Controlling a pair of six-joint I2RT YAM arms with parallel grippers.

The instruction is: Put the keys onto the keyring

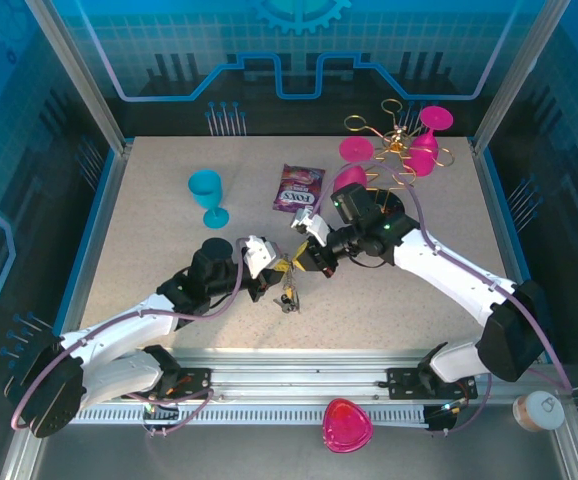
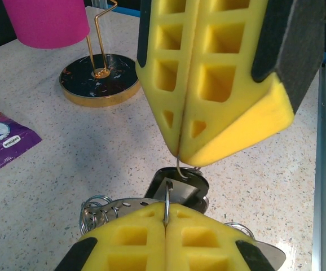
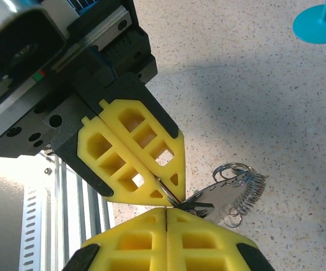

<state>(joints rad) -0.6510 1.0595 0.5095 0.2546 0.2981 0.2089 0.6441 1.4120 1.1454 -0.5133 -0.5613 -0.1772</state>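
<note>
Both grippers meet tip to tip well above the middle of the table. My left gripper (image 1: 272,263) (image 2: 167,221) is shut on the thin wire of the keyring (image 2: 167,202). My right gripper (image 1: 306,254) (image 3: 167,210) is shut too, pinching another stretch of that wire just opposite. Between the two tips a black key head (image 2: 177,183) sits threaded on the wire. A silvery coiled stretch (image 3: 247,192) and a flat metal piece hang beside it. More keys (image 1: 287,298) dangle beneath the tips.
A blue goblet (image 1: 207,195) stands at the back left and a purple snack packet (image 1: 299,187) lies behind the grippers. The gold wire rack (image 1: 399,150) with pink goblets is at the back right. A pink object (image 1: 347,425) lies beyond the near rail.
</note>
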